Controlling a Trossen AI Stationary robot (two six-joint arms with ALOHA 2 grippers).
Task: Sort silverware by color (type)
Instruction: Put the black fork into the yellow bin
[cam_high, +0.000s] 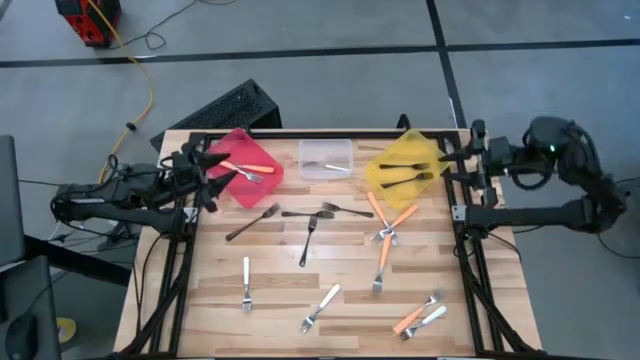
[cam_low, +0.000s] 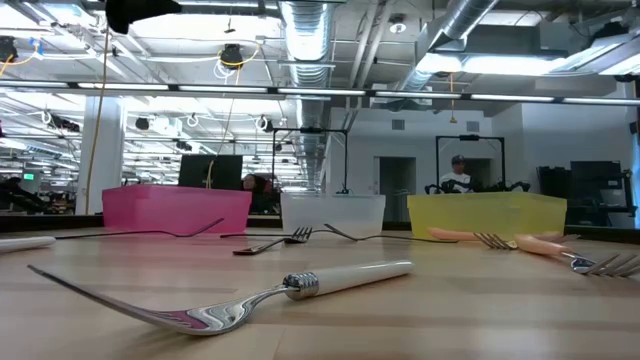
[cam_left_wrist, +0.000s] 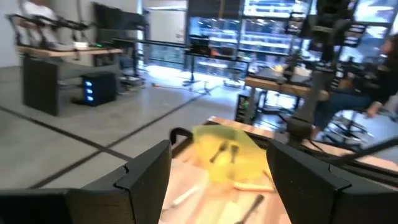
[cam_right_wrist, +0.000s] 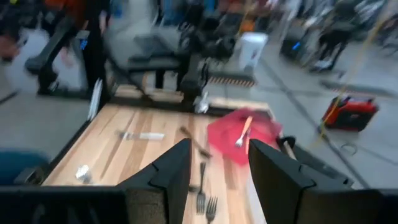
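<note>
Forks lie scattered on the wooden table (cam_high: 280, 300): dark ones (cam_high: 308, 240) mid-table, orange-handled ones (cam_high: 382, 265) right of centre, white ones (cam_high: 246, 280) toward the near edge. At the far edge stand a red bin (cam_high: 243, 165) holding two orange-handled forks, a clear bin (cam_high: 326, 158) holding a white fork, and a yellow bin (cam_high: 405, 165) holding two dark forks. My left gripper (cam_high: 225, 170) (cam_left_wrist: 219, 149) hovers open and empty beside the red bin. At the yellow bin's right side my right gripper (cam_high: 445, 158) (cam_right_wrist: 219, 144) is also open and empty.
Black frame rails (cam_high: 180, 260) run along the table's left and right sides. A black keyboard-like box (cam_high: 225, 108) lies on the floor beyond the far edge. In the low view a white-handled fork (cam_low: 250, 290) lies close in front of the three bins.
</note>
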